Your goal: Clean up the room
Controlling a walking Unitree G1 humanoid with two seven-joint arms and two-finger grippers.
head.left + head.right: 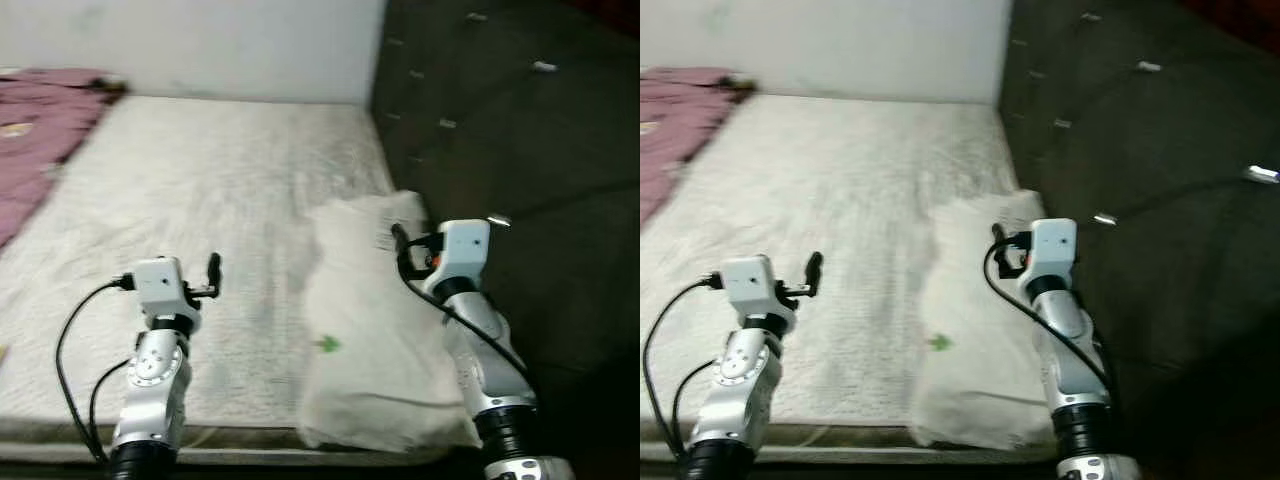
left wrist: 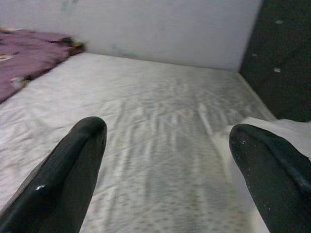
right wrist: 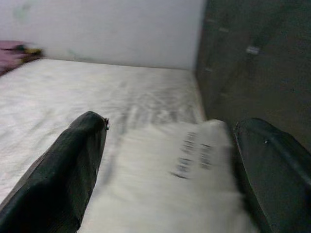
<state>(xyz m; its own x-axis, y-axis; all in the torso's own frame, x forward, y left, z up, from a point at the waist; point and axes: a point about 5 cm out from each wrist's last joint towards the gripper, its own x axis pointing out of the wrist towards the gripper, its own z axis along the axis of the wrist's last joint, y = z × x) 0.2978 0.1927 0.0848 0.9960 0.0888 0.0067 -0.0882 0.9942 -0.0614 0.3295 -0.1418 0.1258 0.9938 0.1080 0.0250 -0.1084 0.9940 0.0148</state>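
Right gripper [image 3: 170,170] is spread wide, both black fingers [image 3: 63,170] parted and nothing between them, hovering high above the far end of the pillow [image 1: 370,340]. Left gripper [image 2: 165,174] is parted too, equally empty, held over bare mattress [image 1: 200,190] to the left of the pillow and well apart from it.

Everything gets placed off that pillow. It lies along the mattress's right-hand edge, close to the dark padded headboard [image 1: 520,120] on its right. Its near end sits at the front edge of the mattress and its far end reaches toward the white wall [image 1: 200,40]. So the long axis runs front to back, parallel to the headboard, not across the head of the bed. A small green mark [image 1: 328,345] shows on its top, and the right wrist view picks up some printed lettering [image 3: 192,155] near the far end.

Far to the left of the pillow, a purple blanket [image 1: 40,130] is bunched up on the mattress's far left corner.

Why the arms sit like this? My read: the right gripper is high over the pillow's far end and pointing level, not ready to close on it, the left standing by. The fabric looks soft and baggy, so a pinch could gather cloth only.
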